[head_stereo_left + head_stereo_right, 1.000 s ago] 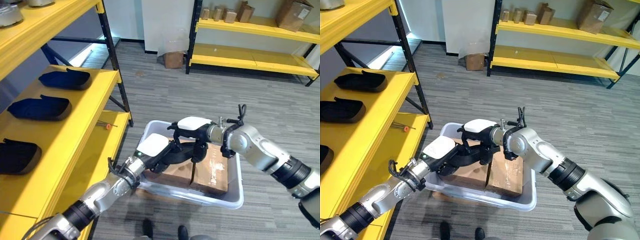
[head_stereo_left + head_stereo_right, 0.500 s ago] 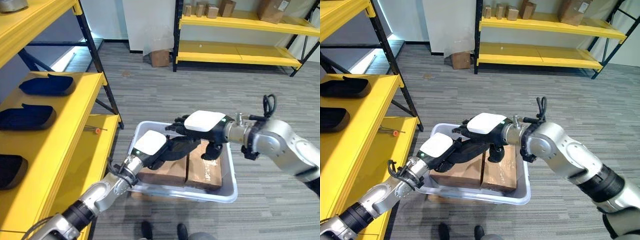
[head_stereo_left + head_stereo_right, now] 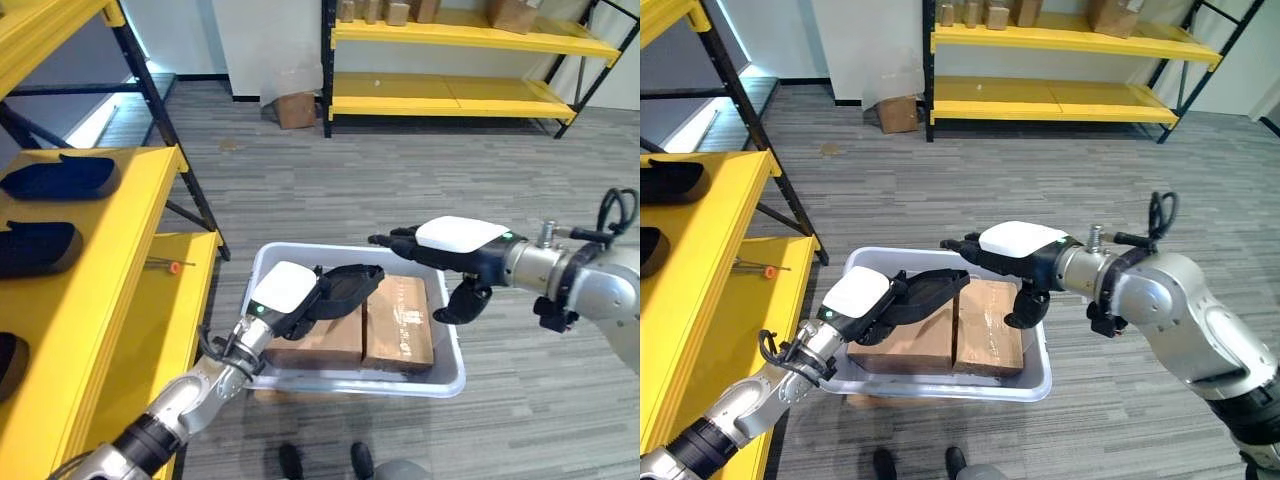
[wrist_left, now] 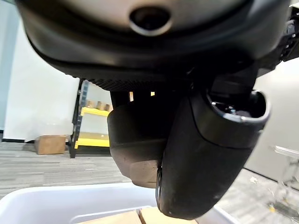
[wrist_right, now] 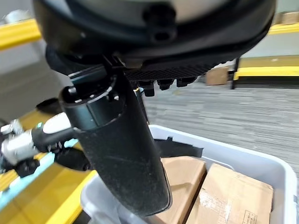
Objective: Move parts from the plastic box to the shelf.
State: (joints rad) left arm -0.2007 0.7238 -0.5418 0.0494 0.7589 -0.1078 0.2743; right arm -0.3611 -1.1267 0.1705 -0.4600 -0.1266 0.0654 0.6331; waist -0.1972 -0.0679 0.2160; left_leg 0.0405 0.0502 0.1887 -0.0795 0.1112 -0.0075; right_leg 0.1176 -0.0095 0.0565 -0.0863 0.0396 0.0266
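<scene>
- Plastic box (image 3: 452, 380): pale grey-white, sitting on the floor just beside the shelf (image 3: 110, 270); it is holding two cardboard cartons (image 3: 398, 325) side by side.
- Black part (image 3: 347, 283): a dark moulded piece, held over the cartons at the box's shelf-side end, in the left hand.
- Left hand (image 3: 300, 300): held above the box from the shelf side, fingers curling round the black part.
- Right hand (image 3: 455, 250): hovering above the box's far rim, fingers extended, thumb hanging down, gripping nothing.
- Shelf stock: similar black parts (image 3: 58, 178) are sitting on the shelf's yellow deck, well apart from the box.
- Step in hand, by judgement: keeping the part above the box in the left hand as the right hand moves away.
- Next move, by judgement: swinging the part onto free deck beside the shelved parts.
</scene>
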